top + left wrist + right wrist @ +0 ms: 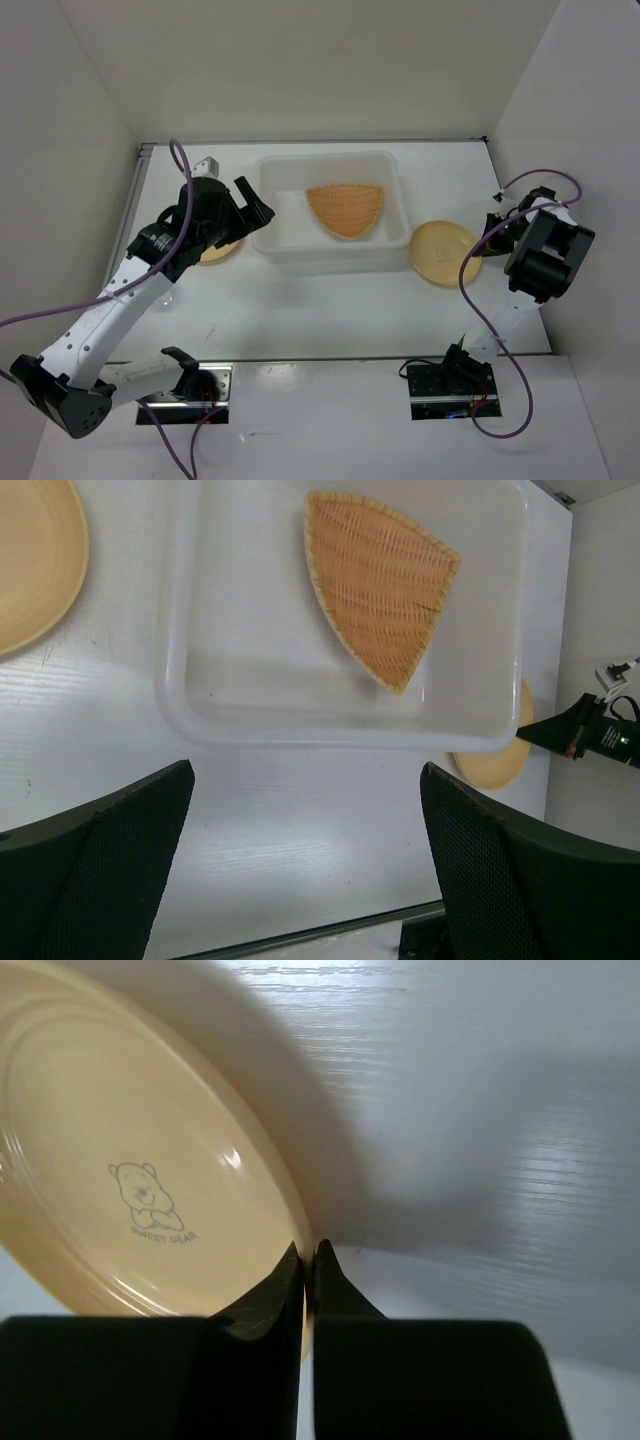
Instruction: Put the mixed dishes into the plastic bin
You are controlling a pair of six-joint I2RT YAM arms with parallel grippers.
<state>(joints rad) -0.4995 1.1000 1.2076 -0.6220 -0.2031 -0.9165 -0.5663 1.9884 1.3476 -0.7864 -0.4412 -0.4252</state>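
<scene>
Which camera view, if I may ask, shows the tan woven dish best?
The left wrist view: the woven dish appears large inside the bin, its weave sharp. The top external view shows it whole but small; the right wrist view does not show it.

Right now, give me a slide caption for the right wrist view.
The right fingers pinch the rim of a pale-orange plate with a bear print, white table behind.

White counter [330,310] is sitting boxed in by plain white panels: back wall [320,70], left wall [60,150], right wall [580,100]. Diffuse light is casting soft shadows on it. Glossy white strip [320,420] along the near edge is reflecting glare. Fine grain is showing on the counter close up.
</scene>
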